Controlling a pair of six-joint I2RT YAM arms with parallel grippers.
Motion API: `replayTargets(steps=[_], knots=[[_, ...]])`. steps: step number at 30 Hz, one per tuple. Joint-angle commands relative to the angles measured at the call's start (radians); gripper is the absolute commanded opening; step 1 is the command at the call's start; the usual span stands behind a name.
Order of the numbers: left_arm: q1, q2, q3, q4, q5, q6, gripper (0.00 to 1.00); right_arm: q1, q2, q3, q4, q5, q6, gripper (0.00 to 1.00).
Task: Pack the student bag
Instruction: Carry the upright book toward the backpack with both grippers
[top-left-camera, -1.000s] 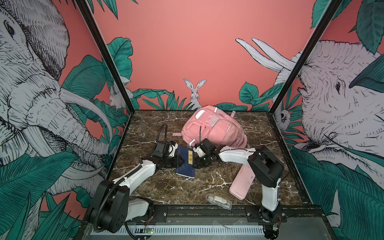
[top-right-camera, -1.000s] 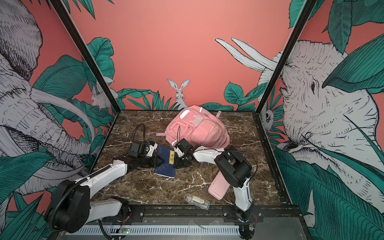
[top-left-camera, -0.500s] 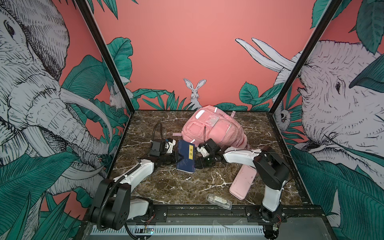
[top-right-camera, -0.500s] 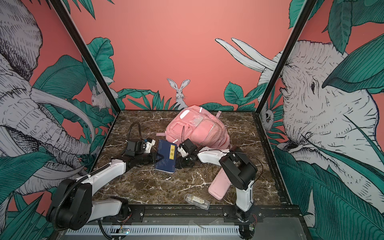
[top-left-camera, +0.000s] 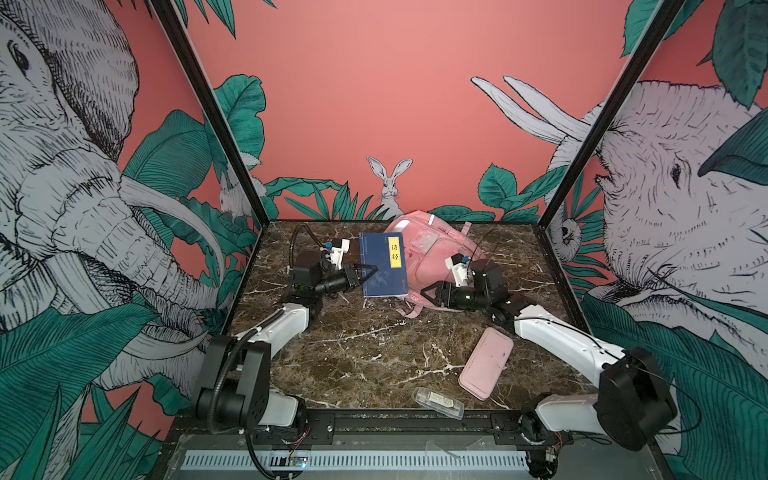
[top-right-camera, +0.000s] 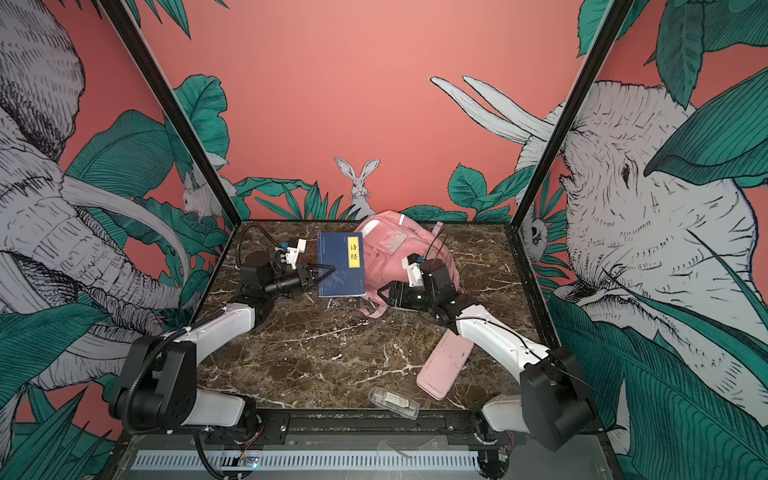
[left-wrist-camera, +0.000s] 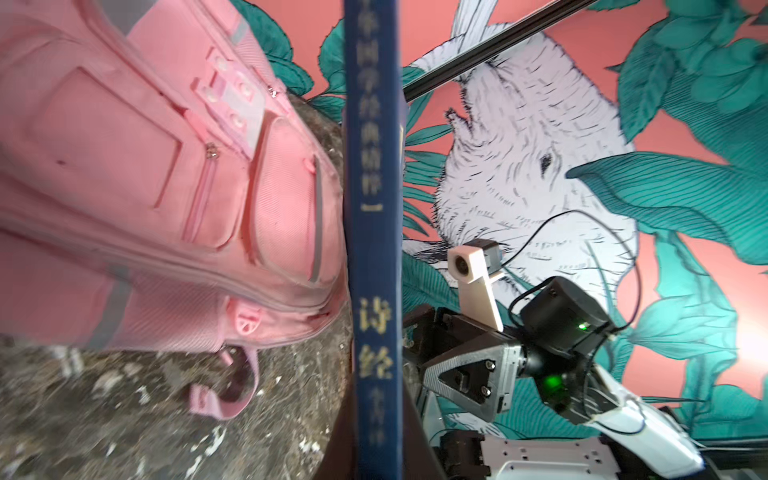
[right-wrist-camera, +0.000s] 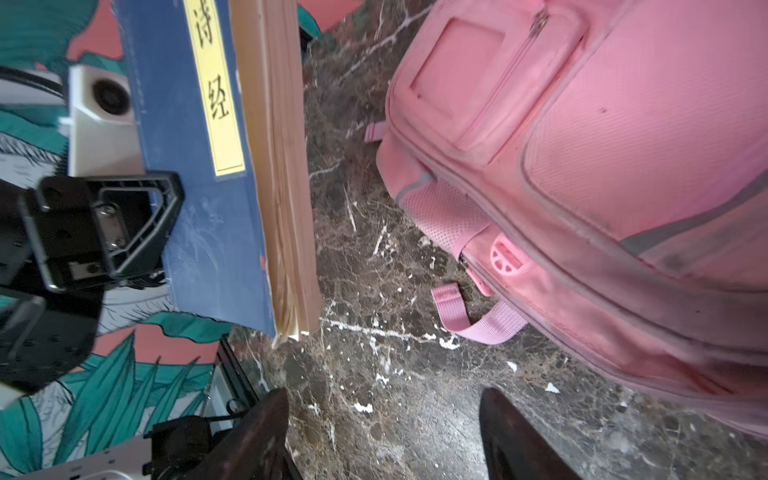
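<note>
Book (top-left-camera: 383, 266) upright, long axis vertical, pinched at spine edge by left gripper (top-left-camera: 369, 274), just beside bag (top-left-camera: 432, 245). Right gripper (right-wrist-camera: 382, 395) spread, empty, nearer bag; bag looks zipped.

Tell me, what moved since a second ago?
The left end effector shut on the blue book and raised it from lying flat to upright, farther back beside the student bag. The right end effector opened and drew back. The student bag, pink pencil case and clear box stayed put.
</note>
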Motion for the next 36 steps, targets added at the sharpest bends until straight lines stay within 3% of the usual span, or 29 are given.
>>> replayTargets(steps=[1, 6, 14, 22, 31, 36], knots=[[-0.005, 0.074, 0.039, 0.383, 0.084, -0.244, 0.00, -0.004, -0.033, -0.008, 0.118, -0.072, 0.047, 0.73], [-0.035, 0.170, 0.075, 0.567, 0.114, -0.372, 0.00, -0.018, -0.037, 0.007, 0.162, -0.087, 0.057, 0.75], [-0.148, 0.193, 0.136, 0.549, 0.183, -0.352, 0.00, -0.055, 0.049, 0.035, 0.309, -0.137, 0.130, 0.76], [-0.185, 0.197, 0.145, 0.532, 0.210, -0.337, 0.00, -0.112, 0.075, 0.007, 0.495, -0.249, 0.231, 0.75], [-0.218, 0.240, 0.169, 0.539, 0.249, -0.351, 0.00, -0.119, 0.115, -0.008, 0.714, -0.347, 0.349, 0.65], [-0.217, 0.221, 0.171, 0.380, 0.242, -0.240, 0.00, -0.119, 0.082, -0.015, 0.705, -0.351, 0.348, 0.51]])
